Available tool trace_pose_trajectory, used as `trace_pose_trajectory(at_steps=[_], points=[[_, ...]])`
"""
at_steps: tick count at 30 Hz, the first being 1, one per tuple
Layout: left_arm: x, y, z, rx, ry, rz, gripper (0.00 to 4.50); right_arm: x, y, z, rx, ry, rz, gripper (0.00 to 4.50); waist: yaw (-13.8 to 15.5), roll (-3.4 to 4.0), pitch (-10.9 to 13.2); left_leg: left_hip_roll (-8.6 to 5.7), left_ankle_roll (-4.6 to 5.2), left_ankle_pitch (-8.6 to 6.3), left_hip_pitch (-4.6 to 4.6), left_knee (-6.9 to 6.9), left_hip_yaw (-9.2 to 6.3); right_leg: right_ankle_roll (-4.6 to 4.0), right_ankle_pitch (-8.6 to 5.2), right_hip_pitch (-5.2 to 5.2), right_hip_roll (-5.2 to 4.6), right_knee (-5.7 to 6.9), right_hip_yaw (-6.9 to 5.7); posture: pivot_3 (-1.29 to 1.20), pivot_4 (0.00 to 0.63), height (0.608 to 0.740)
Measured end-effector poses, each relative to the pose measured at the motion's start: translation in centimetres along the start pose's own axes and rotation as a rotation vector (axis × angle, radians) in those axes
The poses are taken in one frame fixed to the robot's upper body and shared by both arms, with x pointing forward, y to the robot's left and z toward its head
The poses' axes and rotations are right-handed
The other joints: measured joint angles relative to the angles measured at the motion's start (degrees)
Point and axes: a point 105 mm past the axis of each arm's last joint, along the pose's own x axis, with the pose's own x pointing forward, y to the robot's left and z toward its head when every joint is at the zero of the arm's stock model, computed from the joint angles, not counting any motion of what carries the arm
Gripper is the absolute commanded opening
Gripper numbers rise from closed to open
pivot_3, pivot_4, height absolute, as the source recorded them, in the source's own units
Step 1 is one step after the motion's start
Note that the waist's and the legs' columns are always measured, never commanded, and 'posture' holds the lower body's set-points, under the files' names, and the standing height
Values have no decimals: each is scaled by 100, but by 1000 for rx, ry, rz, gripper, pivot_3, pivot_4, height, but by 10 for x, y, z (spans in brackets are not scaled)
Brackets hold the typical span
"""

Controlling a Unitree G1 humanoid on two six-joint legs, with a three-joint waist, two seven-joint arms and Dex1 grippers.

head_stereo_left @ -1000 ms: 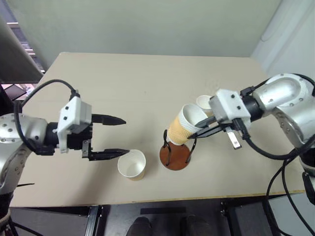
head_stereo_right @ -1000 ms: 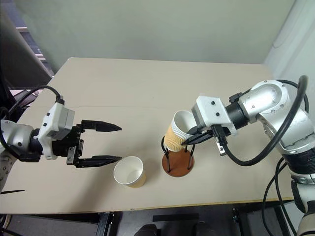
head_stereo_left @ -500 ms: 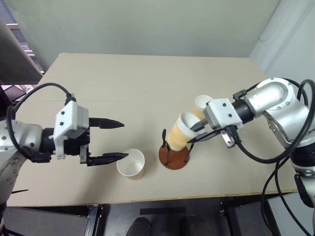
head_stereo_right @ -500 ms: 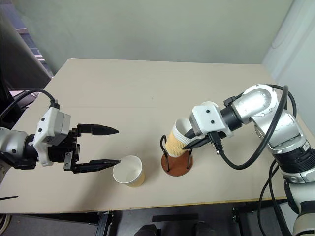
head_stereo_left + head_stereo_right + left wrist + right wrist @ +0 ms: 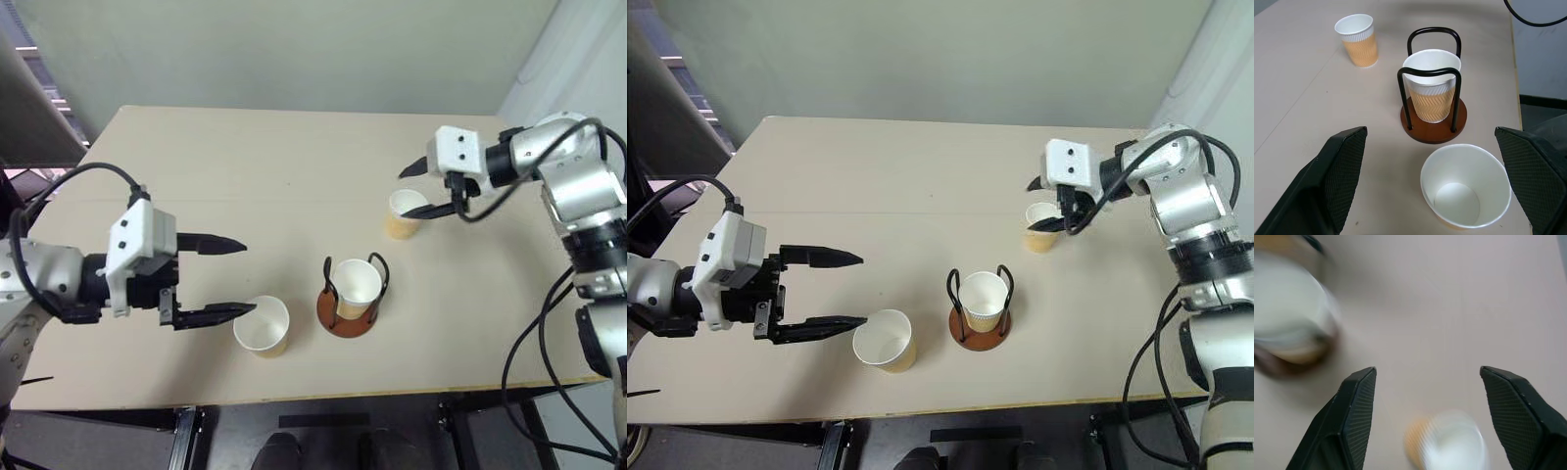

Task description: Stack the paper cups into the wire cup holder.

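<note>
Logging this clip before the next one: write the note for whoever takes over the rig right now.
Left gripper: open, empty, beside the loose cup at the table's near edge.
Right gripper: open, empty, at the far cup, not gripping it.
Wire cup holder: one cup standing upright between its loops.
Done: one cup in the holder.
Left: two cups on the table to stack.

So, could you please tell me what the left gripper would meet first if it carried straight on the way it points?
Most likely the wire cup holder, with a cup inside, standing ahead of the left gripper, between its open jaws in the wrist view. In front of it stands the loose paper cup, below the gripper's path. Depth is uncertain.
</note>
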Motion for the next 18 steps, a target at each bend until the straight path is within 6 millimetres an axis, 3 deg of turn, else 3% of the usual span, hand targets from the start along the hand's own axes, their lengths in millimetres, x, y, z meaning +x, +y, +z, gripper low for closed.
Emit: trace_pose_trajectory(at_steps=[5,11,18], points=[[0,0,0,-3,2,5,4500,23,3,-37,53,102,23,3405,16,6,3,1,-13,2,-35,-6,10,0,2,-38,4,29,0,0,150,740],[-2,-3,-2,-19,12,19,4500,30,1,-44,31,138,27,3405,32,6,3,4,-17,0,-46,-2,20,-3,4,-39,2,18,0,0,150,740],[-4,-8,-2,-17,20,29,4500,39,10,-53,11,171,66,1075,69,6,3,3,-21,2,-45,6,23,-9,12,-38,0,25,-1,0,150,740]])
